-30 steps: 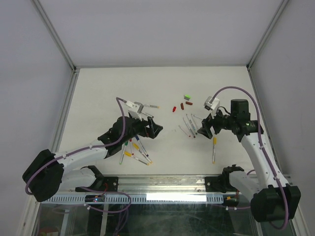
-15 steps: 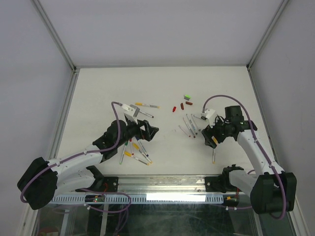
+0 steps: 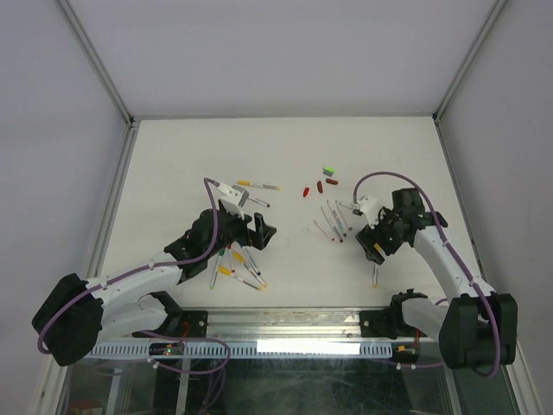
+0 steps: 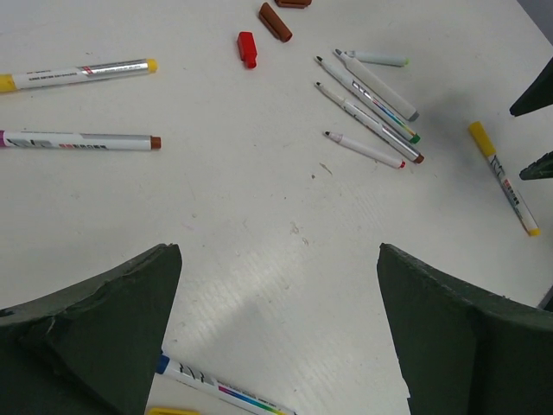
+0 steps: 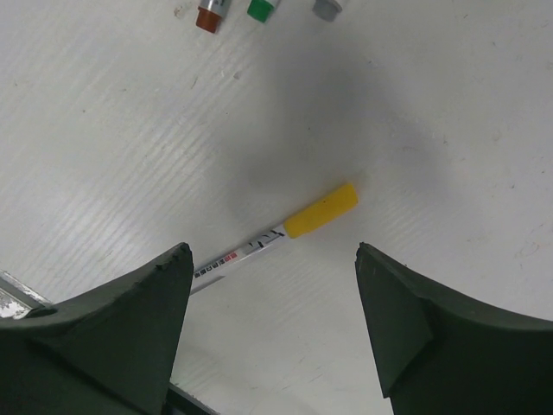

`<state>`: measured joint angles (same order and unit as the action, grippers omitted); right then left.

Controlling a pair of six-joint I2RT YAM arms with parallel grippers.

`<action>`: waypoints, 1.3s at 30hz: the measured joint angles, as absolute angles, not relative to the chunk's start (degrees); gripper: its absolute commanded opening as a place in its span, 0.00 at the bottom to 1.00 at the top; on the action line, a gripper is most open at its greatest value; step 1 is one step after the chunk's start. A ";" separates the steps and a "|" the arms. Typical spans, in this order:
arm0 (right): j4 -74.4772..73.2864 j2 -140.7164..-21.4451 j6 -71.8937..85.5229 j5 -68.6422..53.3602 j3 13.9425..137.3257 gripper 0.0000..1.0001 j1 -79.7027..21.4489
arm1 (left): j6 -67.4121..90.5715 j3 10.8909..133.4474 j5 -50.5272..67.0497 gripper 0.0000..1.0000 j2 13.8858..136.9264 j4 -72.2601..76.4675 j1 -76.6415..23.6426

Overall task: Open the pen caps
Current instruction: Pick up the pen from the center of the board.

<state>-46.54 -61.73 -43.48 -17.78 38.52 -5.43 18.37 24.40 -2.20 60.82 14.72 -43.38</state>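
Tabletop [image 3: 285, 156]; right gripper [image 5: 272, 251] nearer yellow cap [image 5: 321, 210]

A white, finely ridged bench [image 3: 285, 147] filled the middle. Plain pale grey walls [image 3: 285, 52] rose behind the bench and on both sides of it, joined by slanting aluminium posts [image 3: 95, 60]. Along the bench's near edge ran a metal rail [image 3: 285, 322] with a bright glare [image 3: 302, 346].

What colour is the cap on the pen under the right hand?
The cap is yellow, clearest in the right wrist view.
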 measured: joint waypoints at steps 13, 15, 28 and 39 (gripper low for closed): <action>-46.13 -66.63 -43.13 -15.59 37.69 0.62 -5.43 | 18.37 24.40 -2.63 0.99 60.51 14.55 -43.38; -46.13 -67.31 -43.03 -15.44 37.65 0.58 -5.43 | 18.37 24.40 -2.63 0.99 60.42 14.55 -43.38; -46.09 -72.16 -42.26 -13.54 37.60 0.35 -5.43 | 18.37 24.40 -2.68 0.99 60.29 14.55 -43.38; -45.04 -72.23 -41.43 -10.87 37.58 0.18 -5.32 | 18.37 24.40 -2.70 0.99 60.29 14.55 -43.38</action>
